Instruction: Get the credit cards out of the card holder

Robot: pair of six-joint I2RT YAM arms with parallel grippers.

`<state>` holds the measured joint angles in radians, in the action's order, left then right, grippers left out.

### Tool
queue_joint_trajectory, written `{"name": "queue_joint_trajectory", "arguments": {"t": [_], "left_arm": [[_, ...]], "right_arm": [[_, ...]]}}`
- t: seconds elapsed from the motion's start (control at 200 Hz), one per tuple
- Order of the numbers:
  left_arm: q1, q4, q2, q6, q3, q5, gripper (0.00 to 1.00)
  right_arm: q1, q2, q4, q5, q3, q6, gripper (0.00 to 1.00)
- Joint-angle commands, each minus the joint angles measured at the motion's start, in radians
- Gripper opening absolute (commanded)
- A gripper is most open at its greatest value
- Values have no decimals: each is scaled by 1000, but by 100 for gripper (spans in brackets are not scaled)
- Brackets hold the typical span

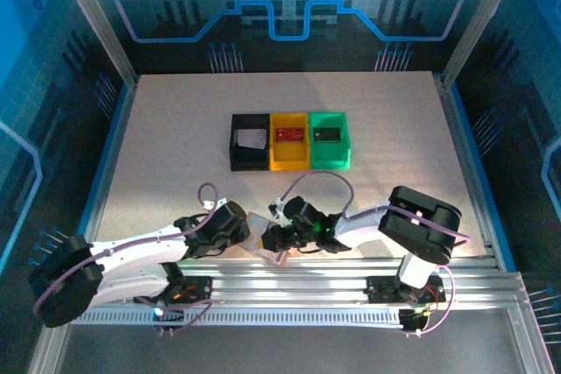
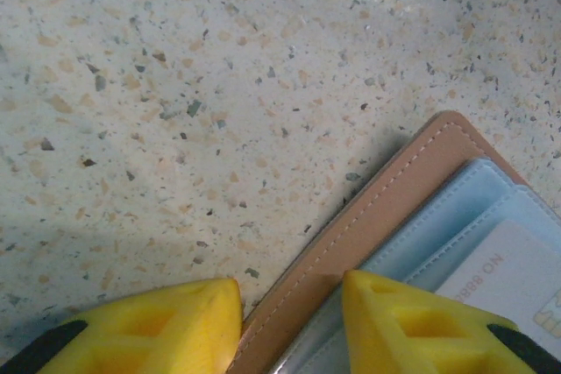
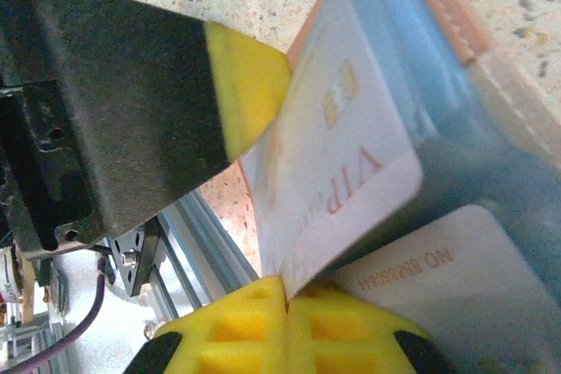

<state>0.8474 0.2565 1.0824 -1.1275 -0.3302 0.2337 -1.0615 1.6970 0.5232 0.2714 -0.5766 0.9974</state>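
1. Left: the left gripper (image 2: 289, 326) works at the near edge of the table (image 2: 175, 85). Its yellow pads (image 2: 158, 326) stand part-way apart astride the stitched tan border of the card holder (image 2: 386, 208). Whether they truly clamp the leather cannot be told.
2. Centre: the card holder lies open between the two arms, just ahead of their bases, its pale blue pockets exposed. A second card (image 2: 513, 273), printed with a number, sits tucked in one pocket.
3. Right: the right gripper (image 3: 287, 304) presses its fingertips together on the free edge of a white VIP card (image 3: 342, 155). The rest of that card lies over the pocket.
4. The coming move turns on one line. The white VIP card reaches away from the right fingertips toward the pocket, with a pad of the left gripper close beside its edge. The right arm is the one on the card. A pull back along its own fingers, away from the left arm, looks like the line that would slide the card free while the left arm steadies the holder.
5. Beyond, left to right, well apart from the holder: a black bin (image 1: 237, 162) with a whitish card (image 1: 252, 138), a yellow bin (image 1: 290, 162) with a red card (image 1: 289, 134), and a green bin (image 1: 331, 160) with a dark card (image 1: 327, 134).
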Motion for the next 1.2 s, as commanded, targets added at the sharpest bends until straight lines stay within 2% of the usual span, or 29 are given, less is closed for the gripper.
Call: {"name": "queue_joint_trajectory", "arguments": {"t": [0.0,0.235,0.51,0.825,0.99,1.191], "left_arm": [[17,-176,76,-36,74,-134,39],[15,-179,109,-35,47,-133,39],[15,-195,159,-27,18,-150,39],[14,-127,104,-23,-27,-129,40],[15,-77,70,-22,-58,-119,40],[14,-23,13,-26,-72,-93,40]], "right_arm": [[48,-22,-102,39,-16,-32,0],[130,5,-247,140,-123,-126,0],[203,61,-549,223,-289,-273,0],[241,109,-807,222,-423,-395,0],[246,100,-955,181,-507,-476,0],[256,83,-1025,175,-541,-511,0]]}}
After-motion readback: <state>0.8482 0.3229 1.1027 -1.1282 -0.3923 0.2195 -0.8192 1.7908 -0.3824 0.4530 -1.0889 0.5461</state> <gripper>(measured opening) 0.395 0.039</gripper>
